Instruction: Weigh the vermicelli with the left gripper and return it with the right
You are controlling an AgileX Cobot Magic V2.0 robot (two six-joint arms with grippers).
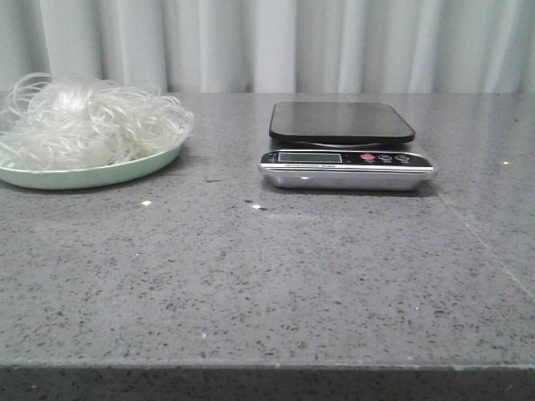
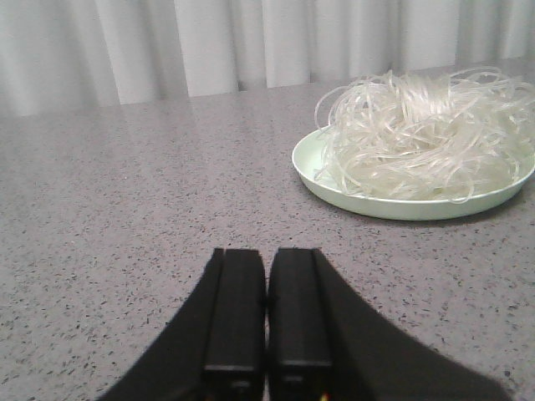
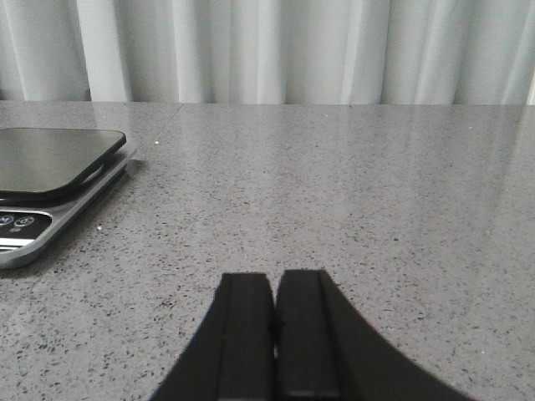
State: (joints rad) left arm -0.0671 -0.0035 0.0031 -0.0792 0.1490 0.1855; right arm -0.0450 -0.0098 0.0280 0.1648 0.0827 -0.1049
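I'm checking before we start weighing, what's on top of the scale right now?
Nothing is on the scale: its black platform is bare. The vermicelli sits on the pale green plate. The display is too small to read.

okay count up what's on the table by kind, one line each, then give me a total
Vermicelli pile: 1
Pale green plate: 1
Kitchen scale: 1
Total: 3
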